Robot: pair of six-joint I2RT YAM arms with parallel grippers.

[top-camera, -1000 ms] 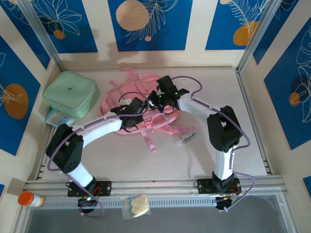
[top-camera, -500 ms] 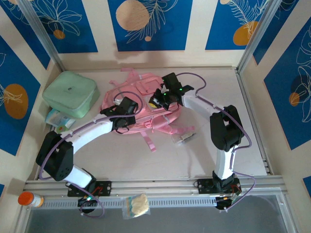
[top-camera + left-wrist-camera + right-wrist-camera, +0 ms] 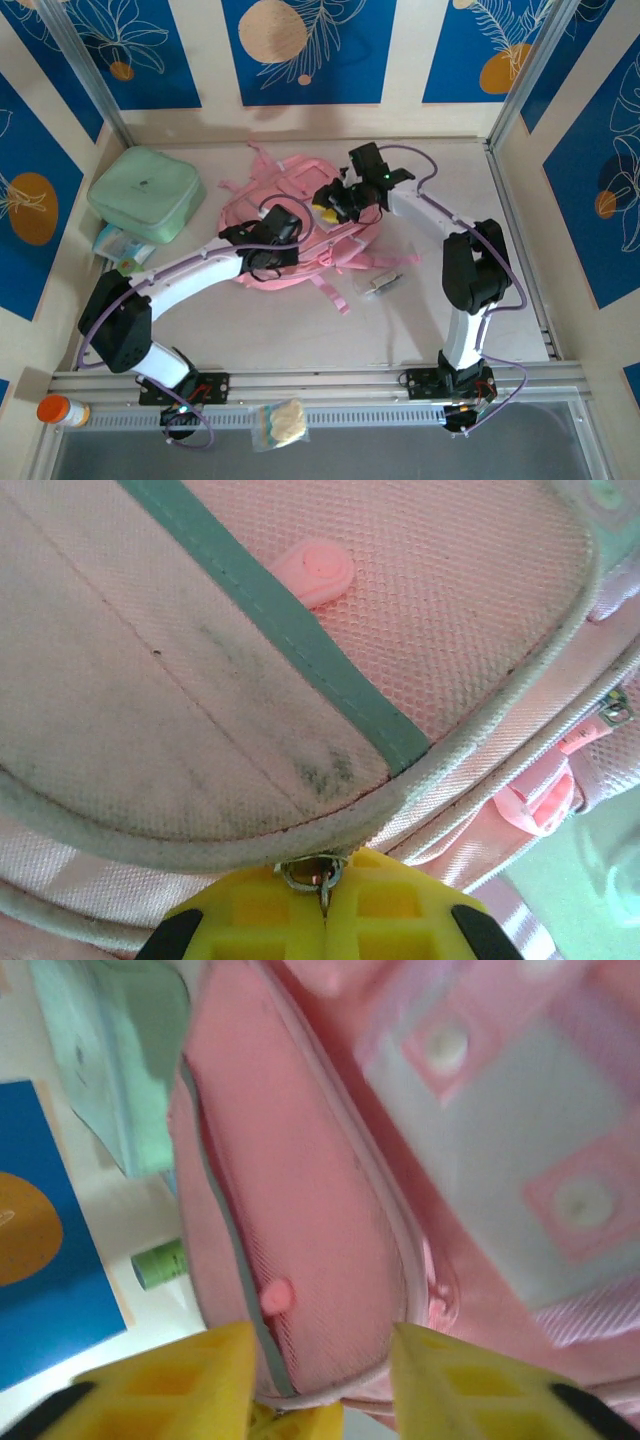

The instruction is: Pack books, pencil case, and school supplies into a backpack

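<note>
Found backpack (image 3: 295, 180) lying mid-table, right of mint case (image 3: 147, 195). Noted left gripper (image 3: 325, 905) at its near-left edge, jaws closed on zip pull (image 3: 316, 872) (metal ring pinched between yellow tips). Noted right gripper (image 3: 320, 1360) over its far-right side, jaws standing apart, pink fabric and clear pocket panel directly beyond. Logged dark smudges on backpack fabric beside left gripper.

On your bench (image 3: 250, 335), a mint-green zip case (image 3: 146, 193) sits at the far left, with a pale packet (image 3: 118, 243) at its near edge. By the front rail lie an orange-capped bottle (image 3: 62, 410) and a clear bag (image 3: 278, 423).
</note>
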